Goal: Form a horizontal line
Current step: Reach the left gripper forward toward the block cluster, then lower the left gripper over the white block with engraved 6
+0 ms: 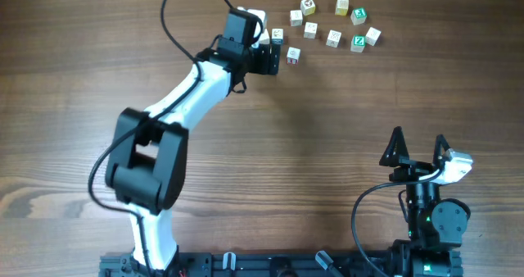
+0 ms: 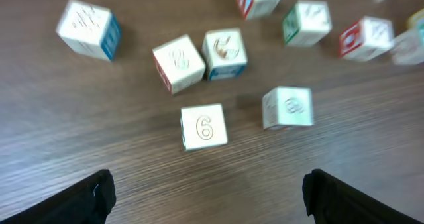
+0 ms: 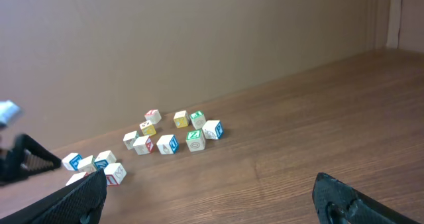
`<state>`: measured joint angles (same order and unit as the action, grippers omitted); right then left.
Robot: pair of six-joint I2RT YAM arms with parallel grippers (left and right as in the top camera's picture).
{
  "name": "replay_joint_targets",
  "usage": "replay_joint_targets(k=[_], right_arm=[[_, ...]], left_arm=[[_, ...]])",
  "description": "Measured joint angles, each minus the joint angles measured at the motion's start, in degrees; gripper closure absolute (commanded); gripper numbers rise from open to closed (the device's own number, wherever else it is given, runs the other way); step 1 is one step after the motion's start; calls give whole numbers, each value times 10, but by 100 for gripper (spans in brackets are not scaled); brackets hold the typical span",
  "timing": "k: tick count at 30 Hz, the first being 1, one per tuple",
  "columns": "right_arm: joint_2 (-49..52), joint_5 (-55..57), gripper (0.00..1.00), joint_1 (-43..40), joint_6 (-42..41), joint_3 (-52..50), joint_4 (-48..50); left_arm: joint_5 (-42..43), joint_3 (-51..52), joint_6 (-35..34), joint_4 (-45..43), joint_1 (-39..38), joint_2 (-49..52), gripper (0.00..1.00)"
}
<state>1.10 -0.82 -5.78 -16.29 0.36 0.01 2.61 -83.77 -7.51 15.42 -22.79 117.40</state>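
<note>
No edge-to-edge row of three cubes shows; the white letter cubes lie loose near the middle of the table's far edge (image 1: 333, 38). My left gripper (image 1: 273, 61) is open and empty at the cluster's left edge. In the left wrist view its open jaws (image 2: 209, 197) sit just short of a white cube marked 6 (image 2: 204, 126), with another white cube (image 2: 287, 108) to its right. Behind them a red-sided cube (image 2: 179, 63) and a blue-sided cube (image 2: 225, 54) touch side by side. My right gripper (image 1: 419, 148) is open and empty, far from the cubes (image 3: 209, 194).
More cubes with red, green and yellow faces lie scattered further back (image 1: 358, 15) (image 2: 307, 22). A lone blue-sided cube (image 2: 89, 28) lies apart on the left. The right wrist view shows the cluster in the distance (image 3: 167, 143) before a brown wall.
</note>
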Motion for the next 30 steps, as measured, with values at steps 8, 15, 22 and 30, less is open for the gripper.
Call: replay_joint_targets(k=[8, 15, 22, 30], right_arm=[[0, 0, 0, 0, 0, 0, 0], [0, 0, 0, 0, 0, 0, 0], [0, 0, 0, 0, 0, 0, 0], [0, 0, 0, 0, 0, 0, 0]], left_arm=[[0, -18, 0, -12, 0, 49, 6], [0, -26, 0, -44, 0, 51, 8], [0, -28, 0, -59, 0, 89, 11], [0, -28, 8, -82, 0, 106, 36]])
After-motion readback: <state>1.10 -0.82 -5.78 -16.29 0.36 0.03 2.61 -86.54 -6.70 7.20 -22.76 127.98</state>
